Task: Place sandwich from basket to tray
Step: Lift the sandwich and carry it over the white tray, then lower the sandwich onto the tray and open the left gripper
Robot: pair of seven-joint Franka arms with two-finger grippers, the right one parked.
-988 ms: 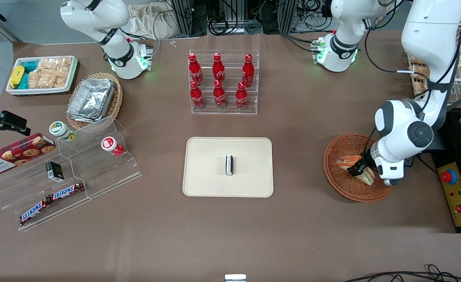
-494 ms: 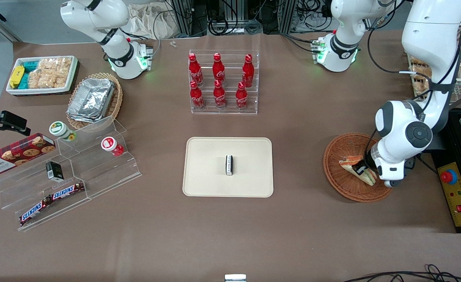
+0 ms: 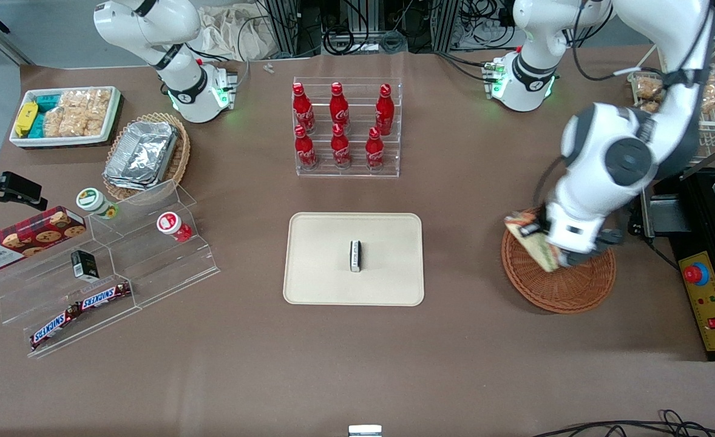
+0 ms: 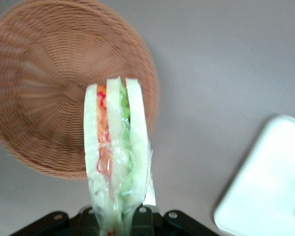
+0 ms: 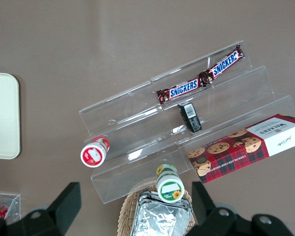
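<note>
My left gripper [image 3: 544, 241] is shut on the clear-wrapped sandwich [image 3: 531, 239] and holds it lifted above the rim of the reddish-brown wicker basket [image 3: 567, 284], on the side toward the tray. The left wrist view shows the sandwich [image 4: 117, 147] edge-on, with pale bread and orange and green filling, clamped in the gripper [image 4: 119, 219] above the basket [image 4: 49, 98], which holds nothing I can see. The cream tray [image 3: 321, 267] lies at the table's middle with a small dark box [image 3: 355, 255] on it; a corner of the tray [image 4: 265, 196] shows in the wrist view too.
A clear rack of red cola bottles [image 3: 345, 127] stands farther from the front camera than the tray. Toward the parked arm's end are clear tiered shelves [image 3: 108, 273] with snacks, a pale basket of foil containers [image 3: 145, 155] and a white snack bin [image 3: 66, 115]. A control box [image 3: 712, 303] lies beside the basket.
The left arm has risen and swung toward the tray, lifting the sandwich off the basket's floor to above its rim.
</note>
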